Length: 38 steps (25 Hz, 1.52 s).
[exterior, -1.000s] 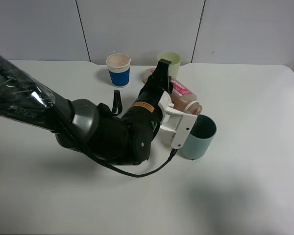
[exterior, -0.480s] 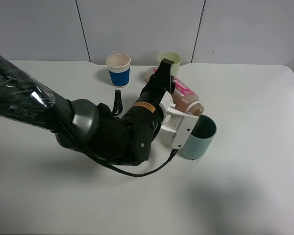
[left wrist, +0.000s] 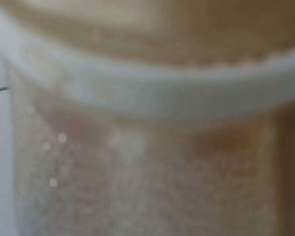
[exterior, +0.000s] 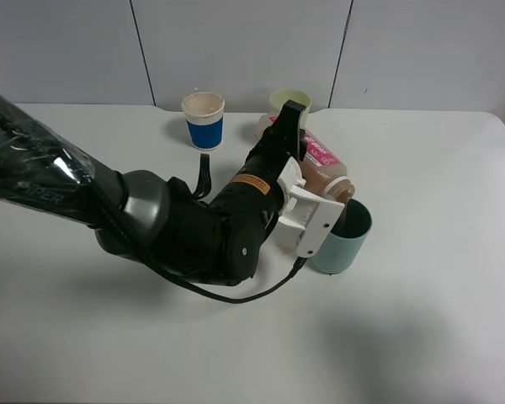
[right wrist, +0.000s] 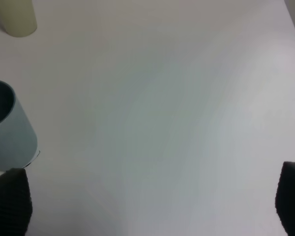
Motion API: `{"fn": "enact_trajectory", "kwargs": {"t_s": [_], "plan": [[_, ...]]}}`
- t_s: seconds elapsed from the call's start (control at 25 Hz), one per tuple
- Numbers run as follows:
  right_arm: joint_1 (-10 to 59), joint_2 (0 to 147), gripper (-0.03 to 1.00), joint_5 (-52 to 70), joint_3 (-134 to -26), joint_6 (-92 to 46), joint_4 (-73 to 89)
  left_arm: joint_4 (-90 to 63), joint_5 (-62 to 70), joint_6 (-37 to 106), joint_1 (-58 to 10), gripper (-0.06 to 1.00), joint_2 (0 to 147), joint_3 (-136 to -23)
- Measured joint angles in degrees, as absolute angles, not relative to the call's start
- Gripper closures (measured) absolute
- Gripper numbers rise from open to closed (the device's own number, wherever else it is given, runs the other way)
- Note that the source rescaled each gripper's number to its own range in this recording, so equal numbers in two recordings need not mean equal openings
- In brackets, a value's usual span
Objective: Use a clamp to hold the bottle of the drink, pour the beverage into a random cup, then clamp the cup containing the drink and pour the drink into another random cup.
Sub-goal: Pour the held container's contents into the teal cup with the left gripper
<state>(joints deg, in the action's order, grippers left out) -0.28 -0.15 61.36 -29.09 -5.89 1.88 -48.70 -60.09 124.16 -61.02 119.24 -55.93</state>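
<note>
Clamps the bottle in the left tool, tilted, mouth low at the rim of the teal cup just past the tool. Farther beyond, a green cup and a blue cup on the surface. Holds the right tool spread wide.

White table: a blue-and-white paper cup stands at the back, a pale green cup to its right. A tilted pink-labelled drink bottle is between the green cup and a nearer teal cup, its low end at that cup's rim.
</note>
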Motion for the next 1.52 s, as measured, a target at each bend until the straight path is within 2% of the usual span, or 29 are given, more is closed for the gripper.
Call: {"fn": "enact_trajectory", "kwargs": {"t_s": [1.52], "plan": [[-0.3,-0.1,-0.03,61.4,-29.1,-5.9,1.9,-45.4,-62.7,128.3,-61.0,0.88,119.2,-55.9]]}}
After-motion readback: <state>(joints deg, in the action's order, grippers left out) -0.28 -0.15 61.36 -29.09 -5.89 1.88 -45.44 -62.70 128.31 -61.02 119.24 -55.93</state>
